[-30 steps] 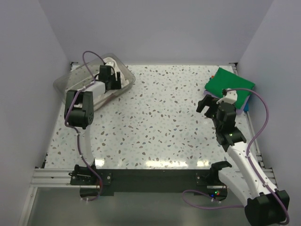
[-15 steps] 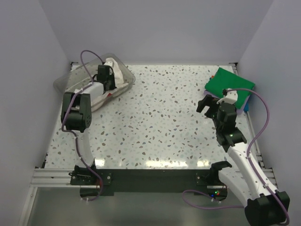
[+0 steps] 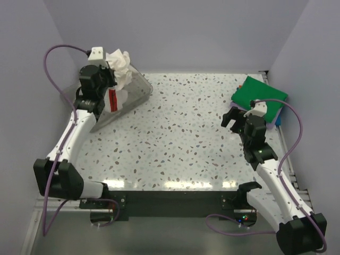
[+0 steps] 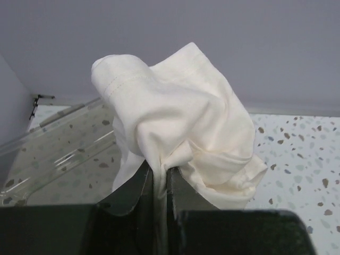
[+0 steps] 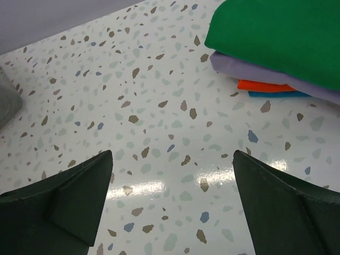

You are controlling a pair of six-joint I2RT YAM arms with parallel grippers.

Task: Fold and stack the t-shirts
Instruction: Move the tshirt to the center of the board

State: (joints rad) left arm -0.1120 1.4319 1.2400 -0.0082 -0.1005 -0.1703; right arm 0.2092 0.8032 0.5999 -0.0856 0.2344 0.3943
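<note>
Fetching step: my left hand [image 4: 158, 170] pinches the crumpled cream-white t-shirt [image 4: 180, 127] half out of the clear tub [image 3: 137, 91], my right hand [image 5: 172, 178] hangs wide near the folded stack [image 5: 276, 42], so next I'd spread it flat on the bench [image 3: 186, 133].

**Much of the cloth out of sight**

At the left wrist, the crumpled cream-white cloth shirt [image 4: 175, 122] disappears between the pinched jaws of the left gripper [image 4: 159, 171]. From overhead its red print [image 3: 112, 100] is too small to read. The folded green shirt [image 5: 276, 37] runs off the frame. The folded orange shirt [image 5: 260, 85] and folded blue shirt [image 5: 276, 94] peek out as slivers beneath the folded lavender shirt [image 5: 249, 69].
</note>
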